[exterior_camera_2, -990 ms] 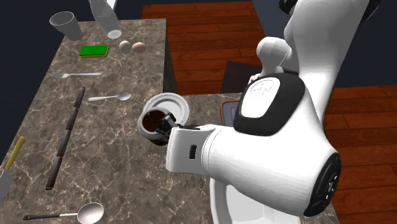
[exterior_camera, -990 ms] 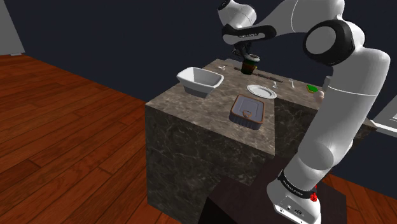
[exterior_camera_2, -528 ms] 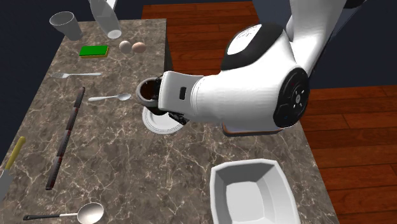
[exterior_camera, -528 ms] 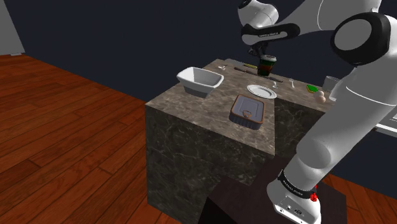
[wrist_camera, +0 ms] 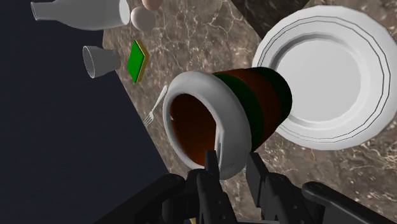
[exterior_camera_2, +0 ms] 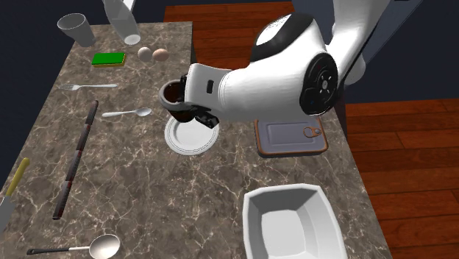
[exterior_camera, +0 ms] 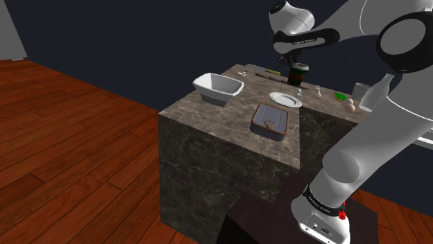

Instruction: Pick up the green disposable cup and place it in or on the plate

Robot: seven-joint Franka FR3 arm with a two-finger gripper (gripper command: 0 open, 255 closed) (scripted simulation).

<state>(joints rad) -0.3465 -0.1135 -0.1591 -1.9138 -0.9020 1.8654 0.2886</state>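
Tray [exterior_camera: 270, 120], brown-rimmed, lies nearest your stand, by the counter's [exterior_camera_2: 147, 191] near edge. Plate [exterior_camera_2: 190, 137], white, lies just beyond the tray, towards the counter's middle.

Gripper [wrist_camera: 235, 168]: your fingers [wrist_camera: 213, 159] are closed on the white rim of the cup [wrist_camera: 254, 105], clasping it between them. You hold the cup, banded green and brown with a brown inside, clear of the counter and over the plate's rim on the side facing the spoon [exterior_camera_2: 129, 113].

Bowl [exterior_camera_2: 292, 224], white, stands at a counter corner, apart from the tray. Spoon and fork [exterior_camera_2: 87, 86] lie past the plate. Rod [exterior_camera_2: 77, 158], long and dark, lies near the edge farthest from your stand.

Sponge [exterior_camera_2: 108, 59], green, two eggs [exterior_camera_2: 145, 54], a grey tumbler [exterior_camera_2: 76, 29] and a pale bottle [exterior_camera_2: 121, 18] sit at the counter's end opposite the bowl.
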